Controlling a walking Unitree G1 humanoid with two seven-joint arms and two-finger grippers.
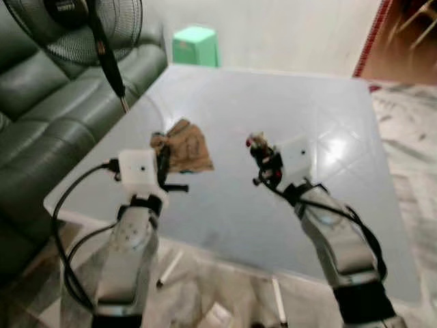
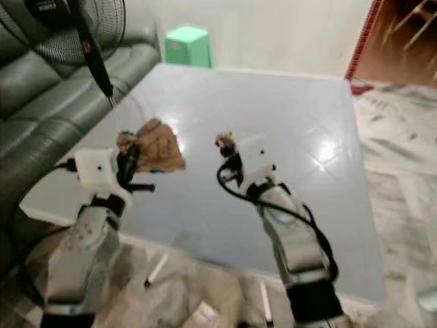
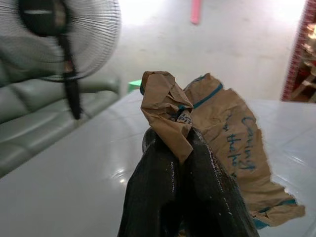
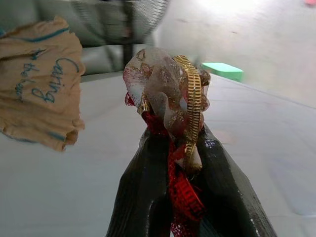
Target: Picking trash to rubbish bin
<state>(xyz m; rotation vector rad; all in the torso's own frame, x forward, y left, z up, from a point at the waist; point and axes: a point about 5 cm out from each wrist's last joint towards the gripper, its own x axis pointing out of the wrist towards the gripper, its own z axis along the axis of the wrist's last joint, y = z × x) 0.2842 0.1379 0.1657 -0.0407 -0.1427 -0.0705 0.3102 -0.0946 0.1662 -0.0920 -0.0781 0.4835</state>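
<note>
My left gripper (image 1: 161,145) is shut on a crumpled brown paper bag (image 1: 186,146) with blue writing, held above the glossy grey table (image 1: 273,109); in the left wrist view the bag (image 3: 222,128) bunches between the black fingers (image 3: 163,192) and fans out beyond them. My right gripper (image 1: 259,149) is shut on a small wad of clear, red and gold wrapper (image 1: 257,142), raised over the table's middle. The right wrist view has that wrapper (image 4: 170,103) pinched between the fingers (image 4: 143,197), with the paper bag (image 4: 42,81) off to one side.
A dark green leather sofa (image 1: 41,116) runs along the left. A standing fan (image 1: 82,27) rises at the table's far left corner. A green stool (image 1: 195,45) stands beyond the table's far edge. White table legs stand on the marble floor near the table's front edge.
</note>
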